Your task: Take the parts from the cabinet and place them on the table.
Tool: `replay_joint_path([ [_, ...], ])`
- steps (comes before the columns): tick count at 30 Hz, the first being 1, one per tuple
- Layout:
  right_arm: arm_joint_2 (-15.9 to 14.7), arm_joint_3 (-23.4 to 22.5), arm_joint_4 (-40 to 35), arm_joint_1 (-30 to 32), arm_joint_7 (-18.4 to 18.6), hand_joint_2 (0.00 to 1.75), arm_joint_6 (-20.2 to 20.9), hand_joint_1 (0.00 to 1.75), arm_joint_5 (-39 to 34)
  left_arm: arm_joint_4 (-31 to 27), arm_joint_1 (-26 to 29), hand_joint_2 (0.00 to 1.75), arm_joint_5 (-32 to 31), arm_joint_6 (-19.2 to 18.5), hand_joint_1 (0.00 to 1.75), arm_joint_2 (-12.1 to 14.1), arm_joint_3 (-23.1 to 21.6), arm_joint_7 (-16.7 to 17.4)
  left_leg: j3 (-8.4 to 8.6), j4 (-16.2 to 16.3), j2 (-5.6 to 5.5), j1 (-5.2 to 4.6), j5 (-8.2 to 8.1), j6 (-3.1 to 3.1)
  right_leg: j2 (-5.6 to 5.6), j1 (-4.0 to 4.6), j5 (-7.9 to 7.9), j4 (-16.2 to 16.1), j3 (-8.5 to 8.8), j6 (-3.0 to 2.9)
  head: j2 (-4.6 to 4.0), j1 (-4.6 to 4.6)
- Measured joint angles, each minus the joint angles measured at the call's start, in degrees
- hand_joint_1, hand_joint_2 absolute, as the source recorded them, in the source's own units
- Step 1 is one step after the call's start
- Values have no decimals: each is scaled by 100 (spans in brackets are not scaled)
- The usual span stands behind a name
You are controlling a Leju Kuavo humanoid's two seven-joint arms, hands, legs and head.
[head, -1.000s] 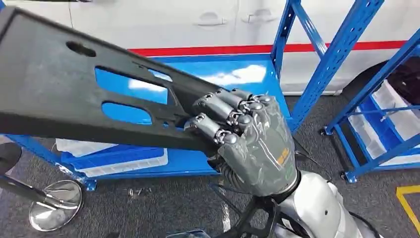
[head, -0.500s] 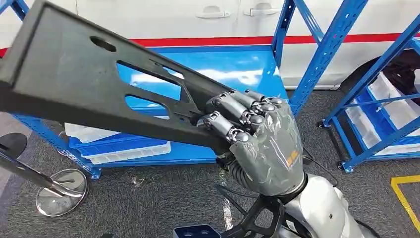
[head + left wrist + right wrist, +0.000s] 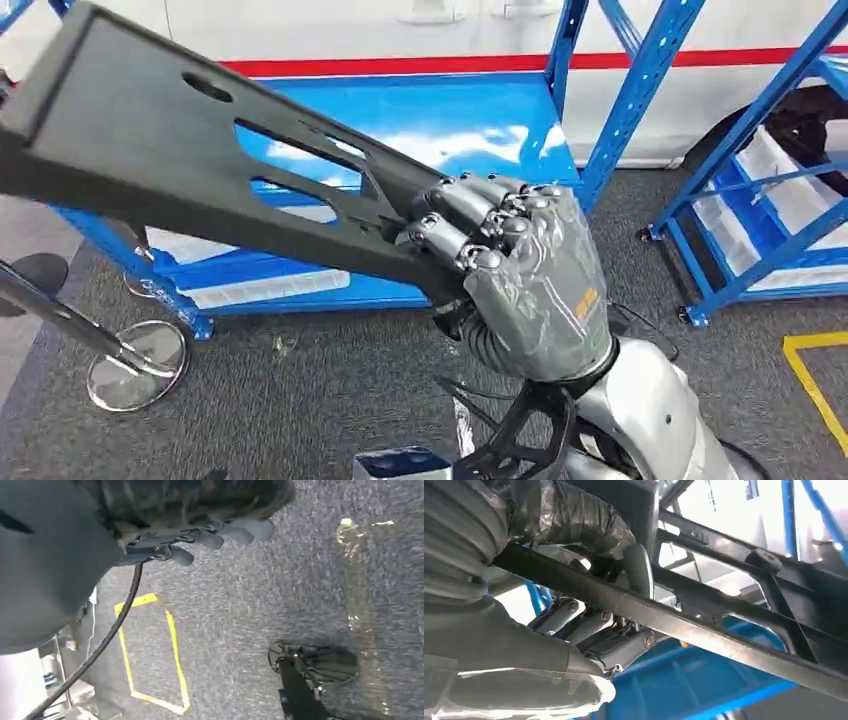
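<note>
The part (image 3: pixel 190 170) in the right hand (image 3: pixel 520 275) looks like matt black moulded plastic, faintly grainy. The hand's back wears a grey, slightly shiny cover; its fingers (image 3: pixel 455 205) are dull metal with bright pins. The rack's shelf (image 3: pixel 470 125) is glossy blue painted metal, throwing back light. The floor (image 3: pixel 330 385) is rough grey carpet. A round stand base (image 3: pixel 135 365) gleams like polished metal.

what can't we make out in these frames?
- Black part: its far end is cut off by the head view's left edge.
- Right hand: grips the part; its thumb is hidden under the part in the head view.
- Left hand: blurred in the left wrist view, fingers' state unclear.
- Blue rack: lower shelf bins partly hidden behind the part.
</note>
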Motion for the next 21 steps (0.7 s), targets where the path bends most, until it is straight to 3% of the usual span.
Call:
replay_joint_path([
  [1,-2,-15,2,-9,2,175,20,171,-13,2,6,0,-4,-15,0,-2,0,6,-92,-25,12,33,56,56,10,26,39,-1,-30,46,-2,38],
  [5,-4,-22,4,-9,4,175,28,171,-17,2,7,0,-6,-22,0,-2,0,7,-99,-28,13,39,69,76,21,25,33,0,-36,52,-2,32],
  [6,-13,-33,2,-10,9,175,40,171,-20,2,1,0,-20,-29,0,0,0,4,-74,-28,34,57,97,113,31,-8,-64,47,-70,66,-2,27],
  [7,-39,-98,0,-38,48,175,98,171,-76,2,1,0,-76,-68,0,17,0,7,-257,-10,56,22,235,233,44,-20,-965,935,-309,121,-2,88],
  [8,-92,-146,-2,-25,85,175,122,171,-83,2,1,0,-109,-107,0,39,0,13,-426,15,69,-15,359,267,48,-19,-1262,1748,-409,126,-2,88],
  [9,-138,-175,-37,39,109,175,138,171,-40,2,1,0,-150,-105,0,39,0,28,-506,42,69,-32,402,265,49,-16,-1104,1706,-272,106,-2,81],
  [11,-232,-199,-168,242,149,175,138,171,96,2,12,0,-212,-92,0,26,-2,92,-625,75,51,-57,469,262,59,9,-734,972,310,19,-2,90],
  [12,-262,-199,-214,293,153,175,138,171,131,4,23,0,-223,-90,0,15,-4,107,-651,86,45,-60,498,251,67,39,-684,485,654,-52,-2,90],
  [13,-288,-199,-258,315,153,175,136,171,155,4,32,0,-223,-85,0,-29,-7,109,-690,86,50,-81,534,219,62,65,-890,78,880,-115,-2,77],
  [14,-308,-206,-315,346,155,175,133,171,166,6,29,0,-231,-81,0,-26,-7,116,-696,86,56,-73,581,191,60,70,-870,-82,942,-81,0,73],
  [15,-332,-210,-350,385,157,175,133,171,184,7,23,0,-258,-81,0,-28,-7,125,-686,39,61,-49,643,146,72,98,-789,-52,892,-79,-2,90],
  [17,-374,-212,-402,440,160,175,136,171,245,9,27,0,-284,-92,0,-28,-11,162,-706,-9,45,-52,752,78,62,98,-701,-136,860,-120,-2,81],
  [18,-385,-212,-415,498,162,175,133,171,267,18,36,0,-304,-105,0,-28,-11,173,-739,39,38,-39,640,55,17,18,-614,-189,840,-135,-2,81],
  [20,-409,-212,-448,567,171,175,129,171,306,35,46,0,-306,-129,0,-28,-13,175,-896,522,34,-32,-36,-2,22,26,-482,-198,690,-221,-2,31],
  [21,-420,-214,-459,593,175,175,129,171,315,39,44,0,-306,-129,0,-26,-13,175,-979,900,35,-30,-339,-21,22,32,-426,-185,607,-222,-2,31],
])
